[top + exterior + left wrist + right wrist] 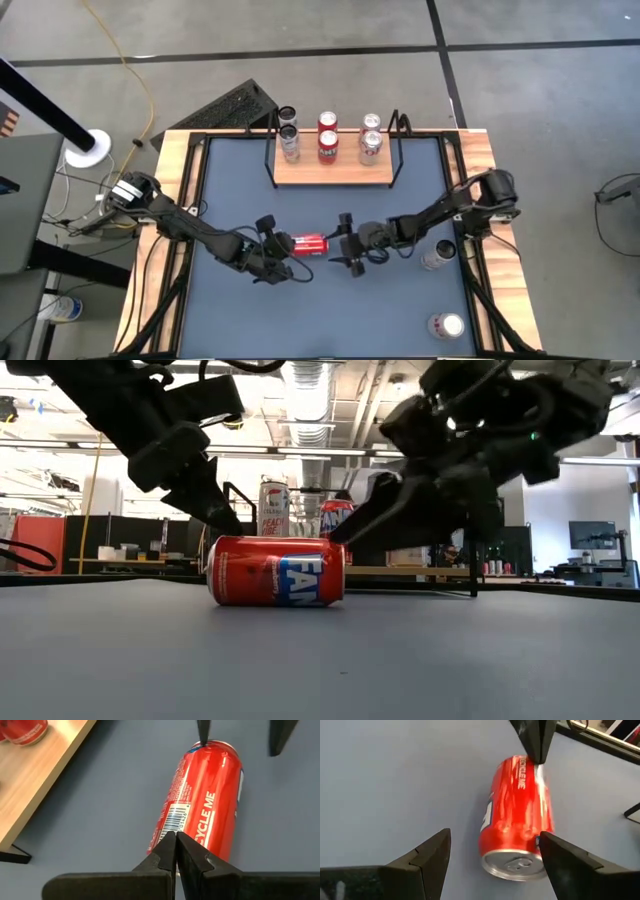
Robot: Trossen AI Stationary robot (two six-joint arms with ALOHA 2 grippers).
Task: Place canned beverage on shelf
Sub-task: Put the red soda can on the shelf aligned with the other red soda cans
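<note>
The red can (308,243) lies mid-tabletop, long axis running between the clenched, empty left gripper (272,238) and the spread right gripper (344,243) facing its end

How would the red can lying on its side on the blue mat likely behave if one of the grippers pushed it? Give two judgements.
The red can lies on its side on the smooth blue mat, so a sideways nudge would probably roll it. The shut left gripper at its base might merely slide it endwise toward the open right gripper.
</note>
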